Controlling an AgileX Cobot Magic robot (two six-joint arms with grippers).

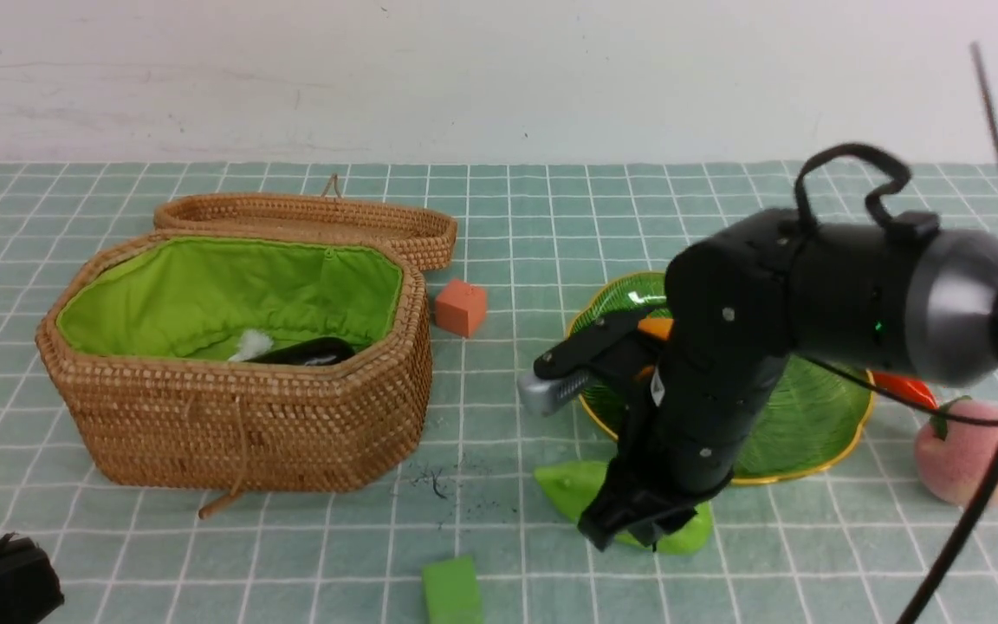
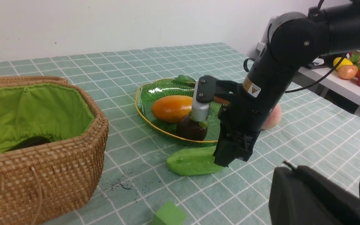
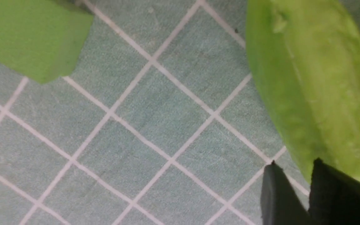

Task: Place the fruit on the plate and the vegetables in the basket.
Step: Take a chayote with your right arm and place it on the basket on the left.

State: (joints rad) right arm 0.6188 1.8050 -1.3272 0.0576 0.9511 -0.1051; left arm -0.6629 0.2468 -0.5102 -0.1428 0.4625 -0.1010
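The right gripper (image 3: 294,162) is held low at the green gourd (image 1: 573,490), its fingertips slightly parted with a narrow gap seen between them; whether the gourd is touched cannot be told. The gourd is lying on the table (image 1: 482,433), near the front edge of the green plate (image 1: 811,425). On the plate, the mango (image 2: 171,108) and the mangosteen (image 2: 191,128) are seen side by side. The peach (image 1: 971,455) is set on the table to the plate's right, with a red item (image 1: 906,390) partly seen between. Inside the basket (image 1: 248,425), the eggplant (image 1: 308,352) is partly hidden by the wall. The left gripper (image 2: 292,167) is closed, with nothing seen grasped.
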